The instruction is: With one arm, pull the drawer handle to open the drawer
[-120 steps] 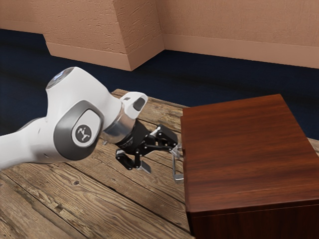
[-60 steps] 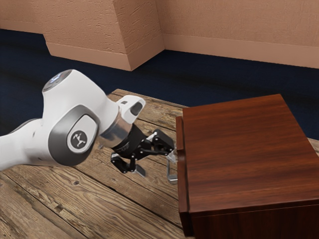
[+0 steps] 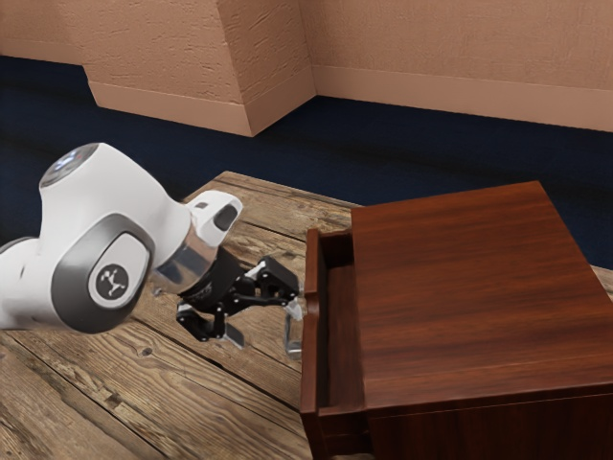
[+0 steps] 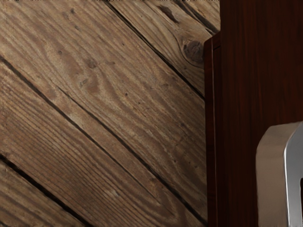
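The dark wooden cabinet point(image 3: 460, 287) stands on the plank table, at the exterior view's right. Its drawer point(image 3: 312, 335) is pulled out a short way, showing a dark gap behind the front panel. A silver handle point(image 3: 292, 333) sticks out from that panel. My gripper point(image 3: 265, 319) is at the handle with its fingers apart. The upper finger point(image 3: 285, 290) sits against the handle's top end, and the lower one point(image 3: 236, 336) hangs over the table, clear of the handle. In the wrist view the handle point(image 4: 281, 175) and the drawer front point(image 4: 246, 94) lie close beside my hand.
The wooden table point(image 3: 144, 383) stretches toward the exterior view's left and front under my arm. A tan wall block point(image 3: 211, 67) and dark blue floor point(image 3: 431, 144) lie beyond the table's far edge.
The drawer has slid out of the cabinet toward the exterior view's left. My hand and arm have drawn back the same way with the handle.
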Available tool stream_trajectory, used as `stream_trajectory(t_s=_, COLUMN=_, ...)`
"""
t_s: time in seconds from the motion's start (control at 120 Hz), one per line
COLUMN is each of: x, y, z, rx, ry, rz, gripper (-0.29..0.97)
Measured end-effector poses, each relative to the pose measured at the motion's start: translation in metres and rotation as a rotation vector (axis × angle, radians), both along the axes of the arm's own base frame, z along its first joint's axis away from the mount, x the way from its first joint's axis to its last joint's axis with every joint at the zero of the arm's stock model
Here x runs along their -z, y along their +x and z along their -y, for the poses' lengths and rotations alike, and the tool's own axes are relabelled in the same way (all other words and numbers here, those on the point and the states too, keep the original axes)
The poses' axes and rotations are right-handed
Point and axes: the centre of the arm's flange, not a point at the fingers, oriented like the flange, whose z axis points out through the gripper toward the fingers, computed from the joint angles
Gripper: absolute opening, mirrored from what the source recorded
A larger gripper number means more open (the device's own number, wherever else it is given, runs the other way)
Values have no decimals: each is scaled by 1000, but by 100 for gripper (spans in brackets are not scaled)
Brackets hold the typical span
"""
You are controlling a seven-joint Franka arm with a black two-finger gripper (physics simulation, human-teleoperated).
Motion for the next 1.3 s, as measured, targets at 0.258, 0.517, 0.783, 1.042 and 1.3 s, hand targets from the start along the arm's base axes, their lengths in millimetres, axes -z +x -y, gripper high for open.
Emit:
stream_trajectory(t_s=0.258, x=-4, y=-15, z=-10, rx=-19, ry=11, rz=3, gripper=68)
stream_trajectory(t_s=0.517, x=-7, y=-20, z=-16, rx=-31, ry=16, rz=8, gripper=68)
stream_trajectory(t_s=0.783, x=-5, y=-24, z=-17, rx=-35, ry=20, rz=4, gripper=68)
stream_trajectory(t_s=1.042, x=-9, y=-37, z=-21, rx=-49, ry=30, rz=16, gripper=68)
stream_trajectory(t_s=1.3, x=-8, y=-50, z=-32, rx=-69, ry=33, rz=17, gripper=68)
